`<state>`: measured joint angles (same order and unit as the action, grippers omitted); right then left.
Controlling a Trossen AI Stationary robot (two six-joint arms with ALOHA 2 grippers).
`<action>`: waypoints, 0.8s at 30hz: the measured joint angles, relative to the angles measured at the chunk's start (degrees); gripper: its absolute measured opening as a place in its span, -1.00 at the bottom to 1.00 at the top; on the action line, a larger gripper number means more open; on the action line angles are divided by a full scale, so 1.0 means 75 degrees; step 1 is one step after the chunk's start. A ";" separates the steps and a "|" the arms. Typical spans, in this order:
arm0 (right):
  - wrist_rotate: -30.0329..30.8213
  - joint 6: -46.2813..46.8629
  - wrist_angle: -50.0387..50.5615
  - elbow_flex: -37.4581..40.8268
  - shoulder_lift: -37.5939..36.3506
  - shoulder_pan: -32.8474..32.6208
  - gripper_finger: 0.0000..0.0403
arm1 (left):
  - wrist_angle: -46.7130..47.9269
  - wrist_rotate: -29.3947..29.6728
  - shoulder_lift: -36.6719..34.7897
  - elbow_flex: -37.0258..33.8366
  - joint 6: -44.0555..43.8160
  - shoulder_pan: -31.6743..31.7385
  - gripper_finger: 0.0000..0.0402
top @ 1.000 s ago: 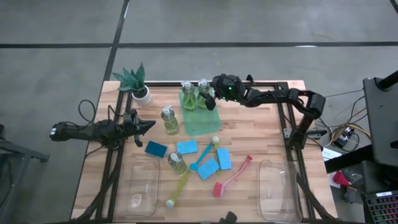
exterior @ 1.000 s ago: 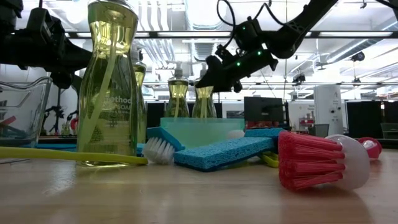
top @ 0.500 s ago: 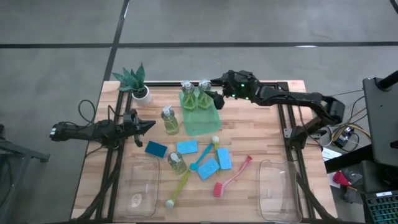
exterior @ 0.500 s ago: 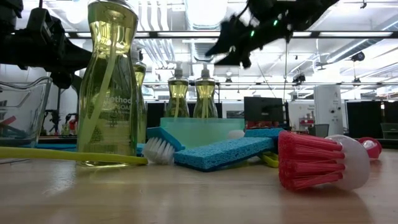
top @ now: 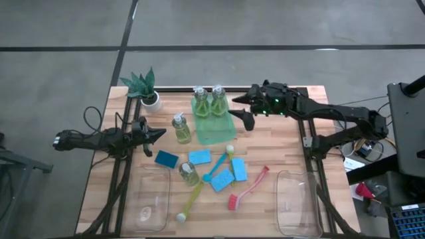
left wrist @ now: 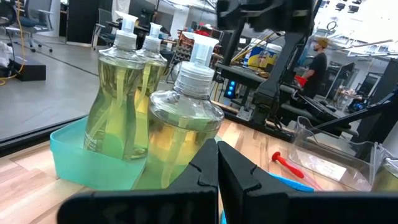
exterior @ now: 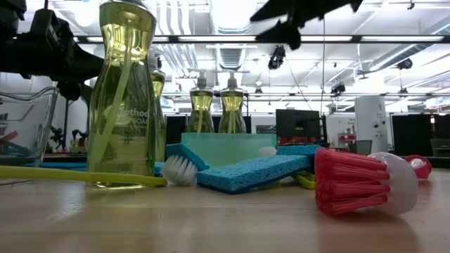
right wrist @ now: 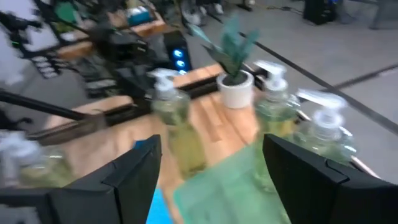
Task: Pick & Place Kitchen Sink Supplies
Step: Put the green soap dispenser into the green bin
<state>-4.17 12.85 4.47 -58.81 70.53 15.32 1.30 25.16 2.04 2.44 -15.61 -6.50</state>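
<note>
Two bottles in the green tray, the rest of the supplies loose on the bench

The left hand (top: 158,133) waits shut at the left edge, pointing at a loose bottle (top: 180,128). Behind that bottle, near the back edge, the green tray (top: 216,131) holds two bottles (top: 208,100) upright at its far end; its near part is bare. A fourth bottle (top: 188,173) stands mid-bench among blue sponges (top: 199,157) and the yellow (top: 191,199), blue (top: 218,166) and red (top: 247,189) brushes. Clear bins (top: 147,199) at both front corners look empty. The right hand (top: 242,111) hovers open and empty just right of the tray. The liquid-filled bottles are probably heavy and slick: grip the body below the pump. Sponges are soft, brushes light and stiff: take the handle.
</note>
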 joint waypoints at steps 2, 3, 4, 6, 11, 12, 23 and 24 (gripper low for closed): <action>-0.0055 0.0097 0.0015 0.0000 -0.0153 -0.0144 0.28 | 0.0000 0.0001 0.0000 0.0000 -0.0001 0.0000 -1.00; -0.0056 0.0176 0.0016 0.0000 -0.0215 -0.0216 0.24 | 0.0000 -0.0001 0.0000 0.0001 0.0001 0.0000 -1.00; -0.0058 0.0287 0.0023 0.0000 -0.0275 -0.0283 0.19 | 0.0000 0.0001 0.0000 0.0000 -0.0001 0.0000 -1.00; -0.0058 0.0522 0.0014 0.0000 -0.0369 -0.0391 0.09 | 0.0000 -0.0001 -0.0003 0.0000 0.0001 0.0000 -1.00; -0.0079 0.1254 0.0009 0.0000 -0.0471 -0.0591 -0.28 | 0.0000 0.0001 -0.0001 0.0002 0.0001 0.0000 -1.00; -0.0078 0.1396 0.0009 0.0000 -0.0471 -0.0613 -0.38 | 0.0000 0.0001 -0.0003 0.0000 0.0001 0.0000 -1.00; 0.0312 0.3048 -0.0002 0.0000 -0.0381 -0.0621 -0.95 | -0.0334 0.0257 0.0012 0.0000 -0.0591 0.0000 -1.00; 0.0418 0.3113 -0.0018 0.0000 -0.0383 -0.0621 -0.95 | -0.0378 0.0252 0.0012 0.0000 -0.0906 0.0000 -1.00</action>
<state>-1.03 36.20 4.34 -58.81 67.66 10.66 -1.53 27.05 2.13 2.44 -22.40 -6.50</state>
